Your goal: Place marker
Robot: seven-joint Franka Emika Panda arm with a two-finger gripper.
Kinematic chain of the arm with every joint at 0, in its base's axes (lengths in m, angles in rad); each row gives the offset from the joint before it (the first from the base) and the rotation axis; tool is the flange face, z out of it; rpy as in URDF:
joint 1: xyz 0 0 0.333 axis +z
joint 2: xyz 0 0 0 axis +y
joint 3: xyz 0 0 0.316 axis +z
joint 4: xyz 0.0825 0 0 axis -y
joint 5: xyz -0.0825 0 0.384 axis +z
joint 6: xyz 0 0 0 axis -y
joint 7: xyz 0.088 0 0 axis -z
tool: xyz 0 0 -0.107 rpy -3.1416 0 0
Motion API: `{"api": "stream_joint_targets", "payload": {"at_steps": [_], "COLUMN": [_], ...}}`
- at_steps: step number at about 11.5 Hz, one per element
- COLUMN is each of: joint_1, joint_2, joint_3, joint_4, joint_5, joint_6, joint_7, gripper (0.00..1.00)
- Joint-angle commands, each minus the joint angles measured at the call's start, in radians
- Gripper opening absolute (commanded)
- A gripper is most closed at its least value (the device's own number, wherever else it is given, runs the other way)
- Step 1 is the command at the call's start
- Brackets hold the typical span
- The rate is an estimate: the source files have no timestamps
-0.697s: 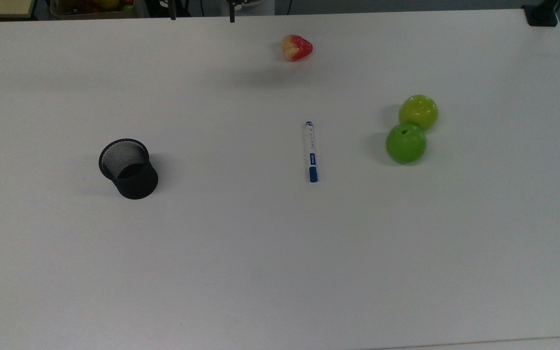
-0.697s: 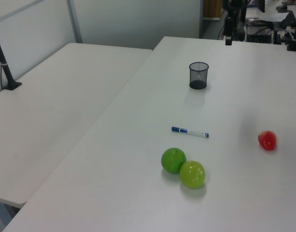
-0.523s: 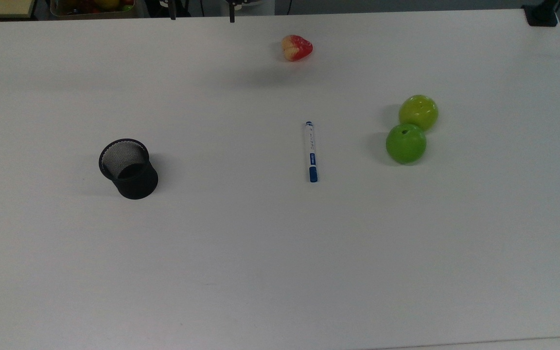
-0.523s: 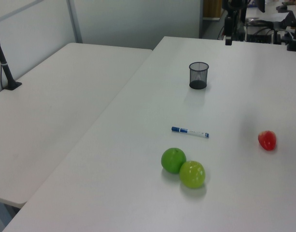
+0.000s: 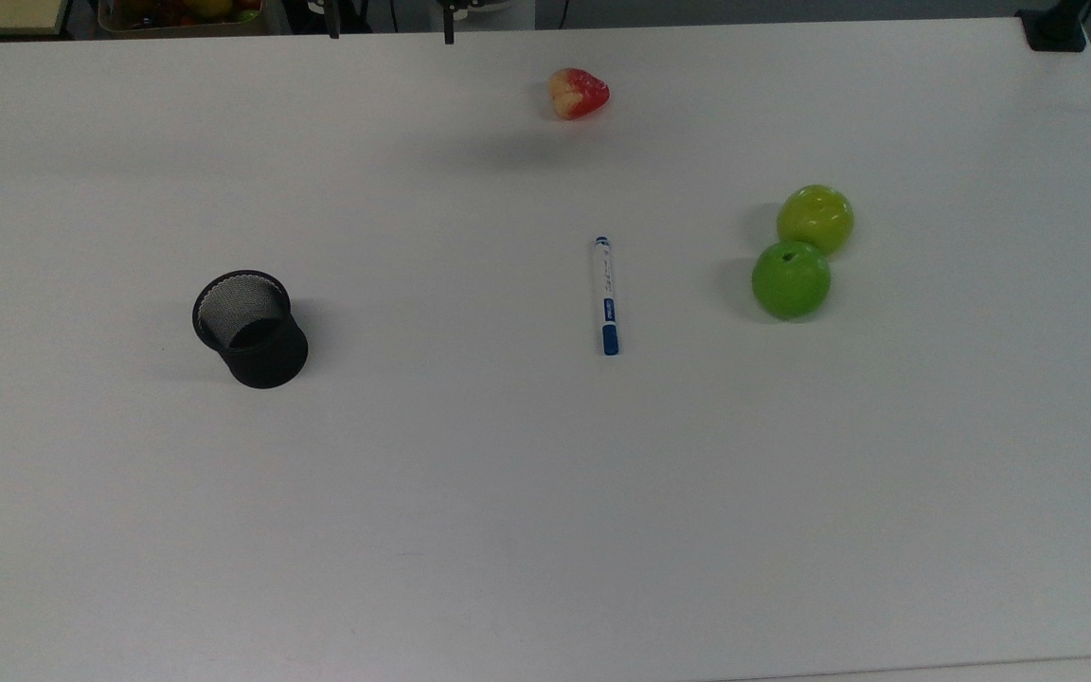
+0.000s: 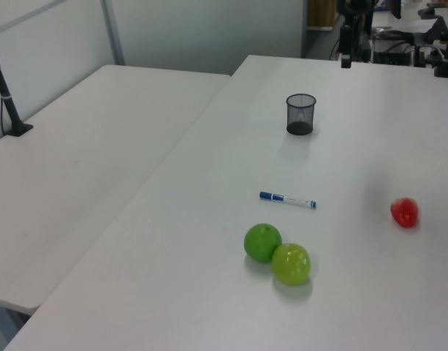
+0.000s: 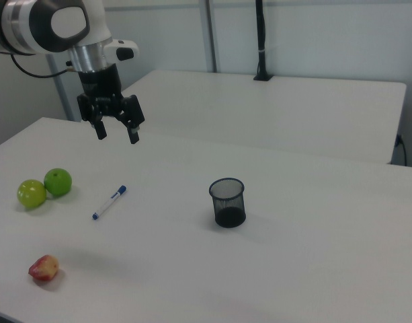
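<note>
The slim white-barrelled marker (image 5: 607, 296), blue-capped with a small blue label whose print cannot be read, is seen flat on the matte white table (image 5: 545, 521), at nine o'clock from two glossy green apples (image 5: 799, 254). The gripper (image 7: 115, 131) is held spread and empty above it. A black mesh cup (image 5: 251, 328) is stood upright.

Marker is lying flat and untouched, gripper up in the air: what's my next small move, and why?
Probably lower the gripper toward the middle of the marker. In the right view the gripper hangs open and empty well above the table, while the marker lies flat, apart from the green apples and the black mesh cup, so a descent looks unobstructed.
</note>
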Motion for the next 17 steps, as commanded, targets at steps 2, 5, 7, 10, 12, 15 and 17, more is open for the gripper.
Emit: {"api": "stream_joint_targets", "payload": {"at_steps": [2,5,7,10,12,15,17], "joint_1": [0.005,0.057,0.117,0.174,0.209,0.242,0.26], "joint_2": [0.077,0.097,0.152,0.221,0.283,0.37,0.426], "joint_3": [0.019,0.021,0.019,0.019,0.021,0.019,0.019], "joint_4": [0.088,0.097,0.102,0.102,0.1,0.1,0.1], "joint_5": [0.066,0.086,0.068,0.047,0.028,-0.041,-0.064], "joint_6": [0.009,0.133,0.19,0.285,0.336,0.4,0.442], "joint_7": [0.021,0.024,0.024,0.143,0.187,0.292,0.328], "gripper": [1.0,1.0,1.0,1.0,1.0,1.0,1.0]}}
